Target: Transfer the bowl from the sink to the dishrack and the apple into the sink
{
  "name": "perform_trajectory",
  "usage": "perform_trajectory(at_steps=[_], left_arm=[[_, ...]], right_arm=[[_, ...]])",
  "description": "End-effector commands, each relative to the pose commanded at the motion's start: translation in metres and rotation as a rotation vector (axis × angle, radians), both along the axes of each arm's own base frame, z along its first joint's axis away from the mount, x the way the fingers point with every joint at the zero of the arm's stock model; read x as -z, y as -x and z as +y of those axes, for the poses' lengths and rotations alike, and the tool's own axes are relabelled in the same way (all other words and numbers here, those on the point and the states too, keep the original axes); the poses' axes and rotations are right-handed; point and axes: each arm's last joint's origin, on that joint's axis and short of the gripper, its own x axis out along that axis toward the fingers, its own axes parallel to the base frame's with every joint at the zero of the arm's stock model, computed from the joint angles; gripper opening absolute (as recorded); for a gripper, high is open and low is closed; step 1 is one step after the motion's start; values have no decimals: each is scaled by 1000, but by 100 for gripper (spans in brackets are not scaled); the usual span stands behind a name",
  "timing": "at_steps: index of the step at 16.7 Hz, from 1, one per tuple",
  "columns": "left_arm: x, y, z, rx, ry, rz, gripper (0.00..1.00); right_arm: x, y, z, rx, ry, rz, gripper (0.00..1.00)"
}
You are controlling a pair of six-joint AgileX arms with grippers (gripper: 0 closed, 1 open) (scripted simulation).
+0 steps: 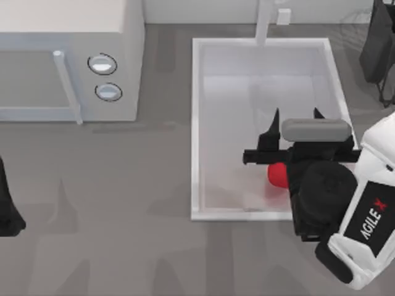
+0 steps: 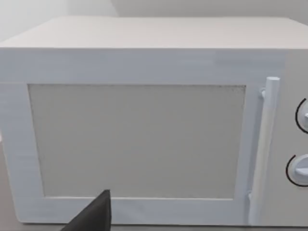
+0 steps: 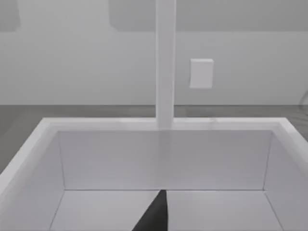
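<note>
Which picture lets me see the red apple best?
The top view. There the apple peeks out red inside the sink, partly under the right gripper. The right wrist view looks into the sink past it; the left wrist view faces the microwave.

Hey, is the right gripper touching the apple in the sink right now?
Cannot tell. In the top view the right gripper points up the sink with fingers spread, while the apple lies half hidden under the arm.
</note>
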Motion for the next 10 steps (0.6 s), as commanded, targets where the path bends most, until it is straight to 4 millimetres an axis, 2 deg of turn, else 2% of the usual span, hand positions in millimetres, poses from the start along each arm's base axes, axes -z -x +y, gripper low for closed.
perform_trajectory(at_steps=[2,3,10], left_arm=[[0,0,0,0,0,0,100],[0,0,0,0,0,0,100],[0,0,0,0,0,0,100]], right_arm=[[0,0,0,0,0,0,98],[0,0,0,0,0,0,100],[0,0,0,0,0,0,100]])
